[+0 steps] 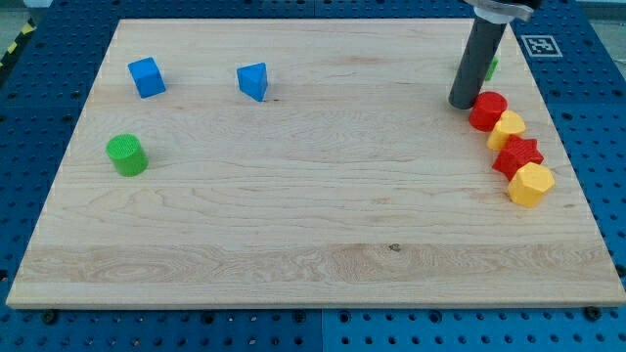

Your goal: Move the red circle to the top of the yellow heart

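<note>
My tip (462,102) touches the red circle (487,110) at its ten o'clock, which already sits against the yellow heart (507,129); no claw fitted, nothing held.

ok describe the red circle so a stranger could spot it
Look at the board's right edge, where four blocks run in a diagonal chain. The red circle is the topmost, touching the yellow heart and right beside my tip; the other red is star-shaped.
</note>
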Robot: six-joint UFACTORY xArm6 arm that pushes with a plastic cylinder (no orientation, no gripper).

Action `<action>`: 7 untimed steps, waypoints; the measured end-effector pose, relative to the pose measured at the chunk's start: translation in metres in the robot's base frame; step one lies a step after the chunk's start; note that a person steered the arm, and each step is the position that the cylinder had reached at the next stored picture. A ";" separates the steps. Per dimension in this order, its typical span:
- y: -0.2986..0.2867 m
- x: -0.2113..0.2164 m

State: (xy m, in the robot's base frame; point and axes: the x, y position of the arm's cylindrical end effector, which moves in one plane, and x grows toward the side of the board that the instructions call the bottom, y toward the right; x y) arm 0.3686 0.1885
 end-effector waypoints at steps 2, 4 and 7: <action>-0.023 0.006; -0.001 0.017; 0.012 0.017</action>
